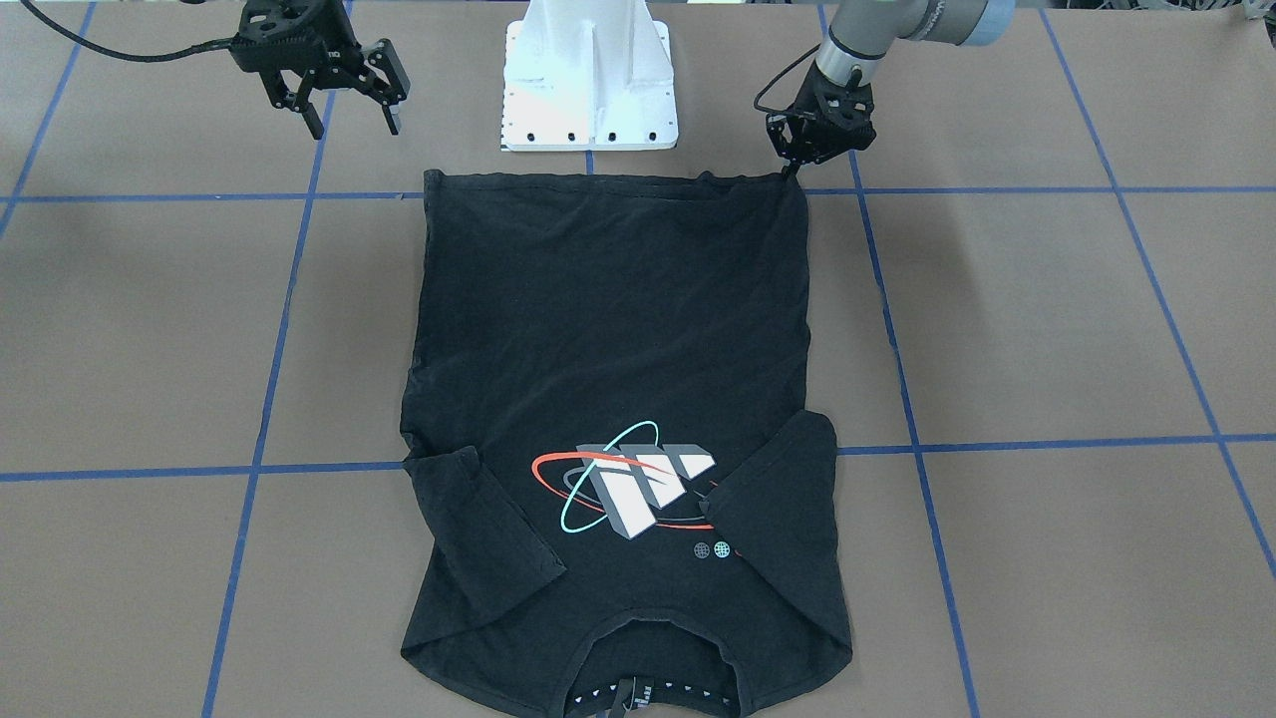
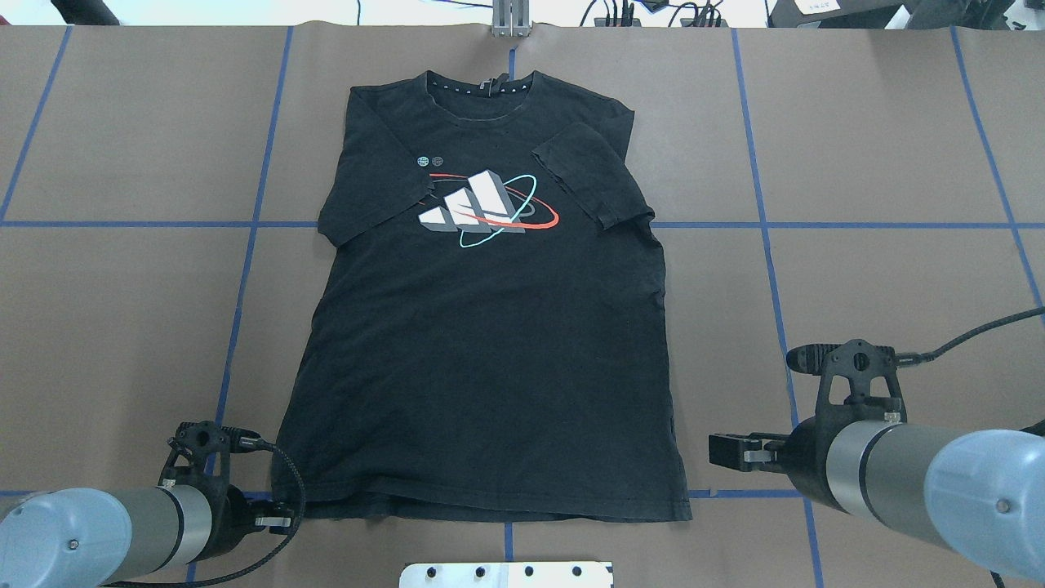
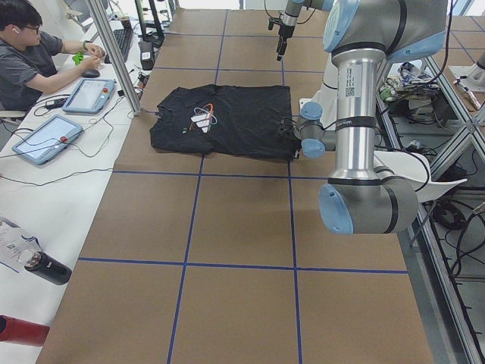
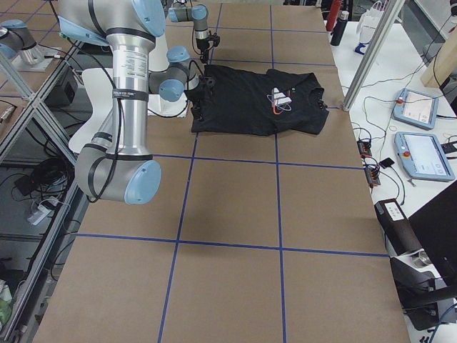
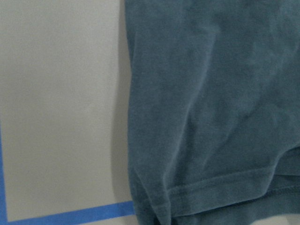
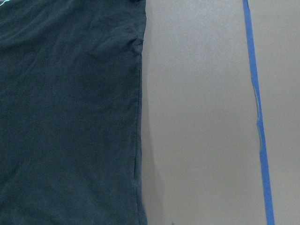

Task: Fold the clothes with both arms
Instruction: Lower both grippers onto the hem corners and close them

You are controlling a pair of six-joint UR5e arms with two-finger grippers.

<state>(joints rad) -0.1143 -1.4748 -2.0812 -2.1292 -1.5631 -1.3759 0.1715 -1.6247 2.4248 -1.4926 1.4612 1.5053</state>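
Note:
The black T-shirt point(image 1: 608, 319) point(image 2: 482, 343) lies flat and print-up in the middle of the table. Its collar is at the far side from the robot and both short sleeves are folded in over the front. My left gripper point(image 1: 795, 170) point(image 2: 277, 516) is low at the hem corner on my left, its fingers closed together on that corner. The left wrist view shows this hem corner point(image 5: 159, 206) up close. My right gripper point(image 1: 356, 128) point(image 2: 718, 452) hangs open above the bare table, a little way off the other hem corner. The right wrist view shows the shirt's side edge point(image 6: 138, 117).
The white pedestal base point(image 1: 588, 80) stands just behind the hem. Blue tape lines point(image 1: 264, 399) grid the brown table. A person point(image 3: 30, 45) sits at a side bench with tablets point(image 3: 45, 140); a bottle point(image 3: 45, 267) lies there too.

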